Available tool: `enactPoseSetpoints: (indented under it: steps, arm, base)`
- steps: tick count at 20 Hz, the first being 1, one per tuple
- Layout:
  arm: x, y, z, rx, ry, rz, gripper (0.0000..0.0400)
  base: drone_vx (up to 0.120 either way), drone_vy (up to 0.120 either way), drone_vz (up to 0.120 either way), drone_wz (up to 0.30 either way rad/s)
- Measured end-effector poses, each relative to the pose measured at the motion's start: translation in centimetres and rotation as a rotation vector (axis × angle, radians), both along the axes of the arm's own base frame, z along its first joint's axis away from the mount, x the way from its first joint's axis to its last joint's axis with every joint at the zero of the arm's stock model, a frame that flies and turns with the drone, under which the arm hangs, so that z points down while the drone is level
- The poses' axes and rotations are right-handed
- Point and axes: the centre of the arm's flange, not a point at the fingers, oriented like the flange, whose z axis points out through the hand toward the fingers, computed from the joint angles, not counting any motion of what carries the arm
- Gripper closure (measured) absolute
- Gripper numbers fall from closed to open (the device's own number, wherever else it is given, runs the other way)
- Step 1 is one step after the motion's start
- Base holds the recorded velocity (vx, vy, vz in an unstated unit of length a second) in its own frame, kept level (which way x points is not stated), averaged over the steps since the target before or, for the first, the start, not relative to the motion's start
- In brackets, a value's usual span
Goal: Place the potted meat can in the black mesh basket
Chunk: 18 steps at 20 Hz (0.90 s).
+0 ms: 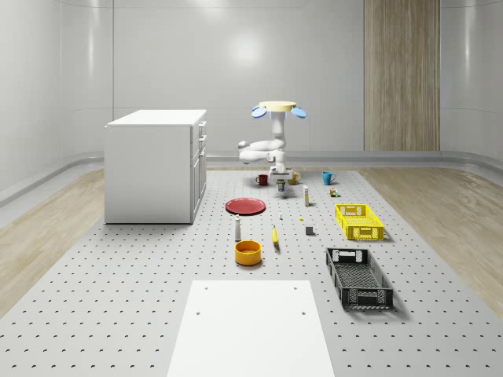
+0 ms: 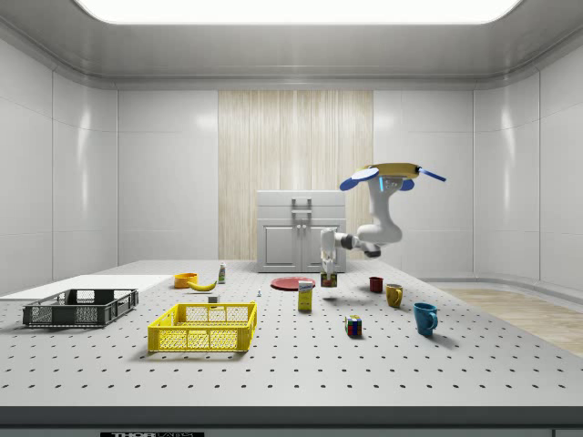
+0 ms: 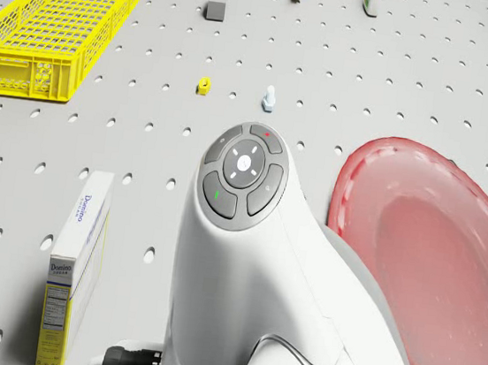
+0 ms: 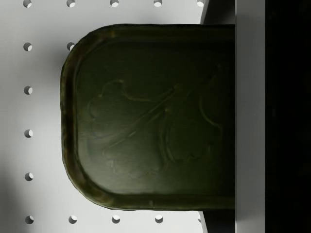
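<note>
So far nothing is moved: the drone's gripper hovers above the can (image 4: 150,116), fingers apparently closing round it; the basket (image 1: 358,277) sits well apart.

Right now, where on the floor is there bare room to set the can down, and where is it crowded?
Free: between the black mesh basket and orange bowl, and beyond the yellow crate on the whole-scene view's right. Crowded: around the potted meat can under the gripper, amid mugs and sugar box.

One camera looks down from high past the black basket (image 1: 358,277); another looks sideways across the same worktop (image 2: 301,364).
</note>
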Motion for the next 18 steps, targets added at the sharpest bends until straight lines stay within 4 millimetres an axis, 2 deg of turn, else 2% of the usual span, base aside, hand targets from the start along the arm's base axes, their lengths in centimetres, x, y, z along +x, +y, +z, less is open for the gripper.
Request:
enactPoseSetpoints:
  steps: [2,12,18]
  arm:
    - [0.0,0.0,-0.4,0.0,0.0,0.002,0.0118]
    - [0.0,-0.02,-1.09,0.0,0.0,0.004,0.0118]
    - [0.0,-0.02,-1.15,0.0,0.0,0.006,0.0119]
  base:
    - [0.12,0.04,0.12,0.0]
    - [0.12,0.12,0.12,0.0]
    - [0.12,0.007,0.007,0.0]
